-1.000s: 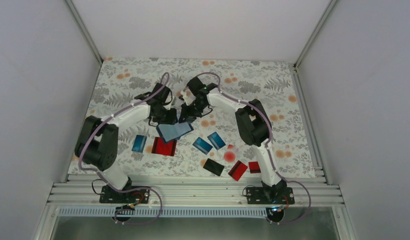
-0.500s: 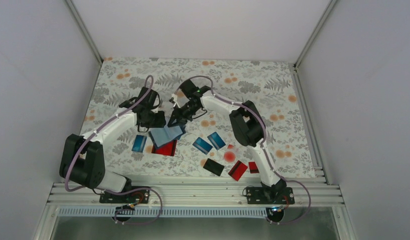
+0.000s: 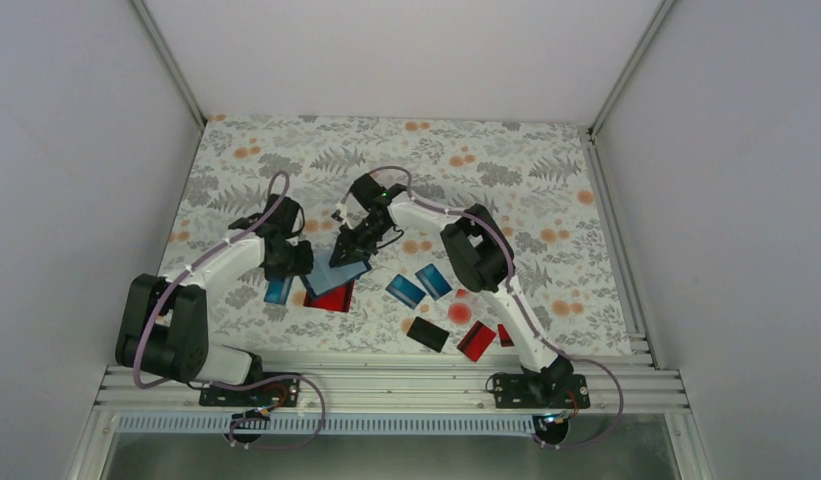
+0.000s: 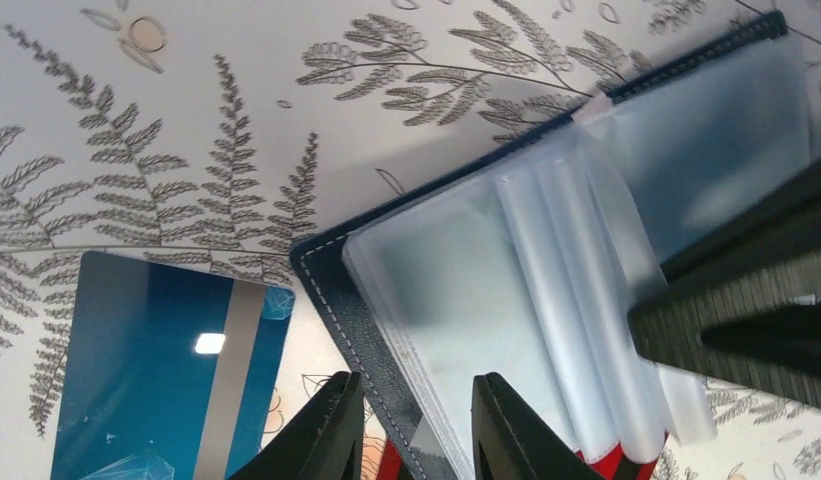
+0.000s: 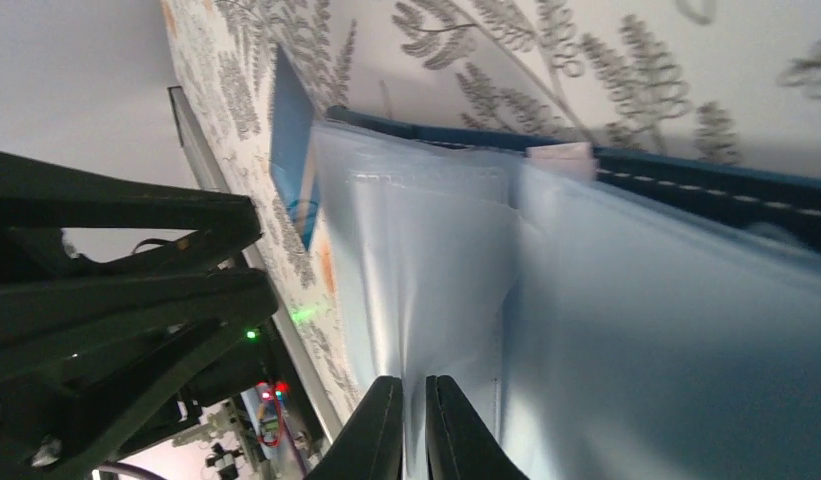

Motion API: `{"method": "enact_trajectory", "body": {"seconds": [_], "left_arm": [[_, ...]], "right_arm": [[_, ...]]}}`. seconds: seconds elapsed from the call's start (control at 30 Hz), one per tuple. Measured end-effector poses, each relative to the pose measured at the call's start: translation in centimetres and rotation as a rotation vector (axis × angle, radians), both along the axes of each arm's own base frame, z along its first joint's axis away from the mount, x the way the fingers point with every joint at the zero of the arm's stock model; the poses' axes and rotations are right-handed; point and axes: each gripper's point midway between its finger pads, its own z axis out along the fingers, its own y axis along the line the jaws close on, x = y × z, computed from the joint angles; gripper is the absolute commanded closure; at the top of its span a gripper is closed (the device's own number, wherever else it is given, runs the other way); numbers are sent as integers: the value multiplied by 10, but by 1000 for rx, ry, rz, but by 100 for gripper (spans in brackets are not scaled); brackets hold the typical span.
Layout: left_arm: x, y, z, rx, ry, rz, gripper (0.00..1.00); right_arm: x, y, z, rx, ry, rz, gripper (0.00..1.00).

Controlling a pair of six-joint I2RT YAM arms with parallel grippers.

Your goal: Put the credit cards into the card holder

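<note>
Two grippers meet at the card holder (image 3: 331, 278), which lies open with its frosted sleeves up on the patterned table (image 3: 546, 170), partly over a red card (image 3: 331, 300) whose edge shows at the holder's near side; the right gripper (image 5: 414, 395) has its fingers drawn almost together with one sleeve pinched between them; the left gripper (image 4: 414, 395) straddles the holder's stitched edge, fingers a little apart, and we cannot tell whether they bite on it. We judge that the teal card (image 4: 156, 380) matters next; it lies just beside the holder on the left arm's side, one corner close to the holder's corner, its long axis splaying away from that stitched edge; so the left gripper is the nearer one; the other cards (image 3: 406, 291) lie off the holder's opposite side, well apart from it.
</note>
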Motion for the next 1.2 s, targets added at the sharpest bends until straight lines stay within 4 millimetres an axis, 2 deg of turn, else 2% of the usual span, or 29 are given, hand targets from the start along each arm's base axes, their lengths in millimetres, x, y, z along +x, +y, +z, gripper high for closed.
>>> {"method": "enact_trajectory", "body": {"seconds": [0.1, 0.37, 0.63, 0.83, 1.07, 1.2], "left_arm": [[1, 4, -3, -5, 12, 46, 77], [-10, 11, -35, 2, 116, 101, 80], [3, 3, -35, -50, 89, 101, 82], [23, -8, -34, -107, 53, 53, 82], [66, -35, -31, -211, -7, -38, 82], [84, -48, -30, -264, -22, -79, 82]], "right_arm": [[-5, 6, 4, 26, 11, 13, 86], [-31, 28, 15, 107, 58, 78, 70], [-36, 33, 16, 152, 99, 96, 62], [-19, 24, 14, 143, 101, 54, 54], [18, 3, 14, 153, 100, -32, 48], [37, -5, 17, 165, 98, -73, 45]]}}
